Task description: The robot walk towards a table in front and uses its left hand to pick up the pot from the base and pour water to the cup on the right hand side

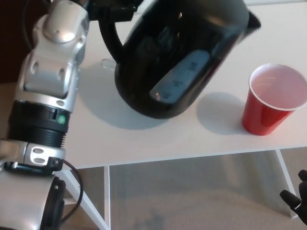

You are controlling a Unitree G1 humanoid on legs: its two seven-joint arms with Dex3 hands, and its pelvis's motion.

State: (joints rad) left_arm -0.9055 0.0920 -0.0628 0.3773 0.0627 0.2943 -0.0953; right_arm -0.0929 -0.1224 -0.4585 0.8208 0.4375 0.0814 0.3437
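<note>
Head view: left hand (112, 9) fingers clasp the tilted pot (177, 52) (gauge markings unreadable) beside the cup (273, 103).

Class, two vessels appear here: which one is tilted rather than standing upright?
The black kettle, held by its handle in the left hand, leans with its spout toward the cup. The red cup stands upright on the white table.

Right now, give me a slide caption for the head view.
Left hand tilts the black kettle above the white table, spout toward the red cup.

Home or office room (hard to tell): white table (144, 139), carpeted floor (192, 196).
</note>
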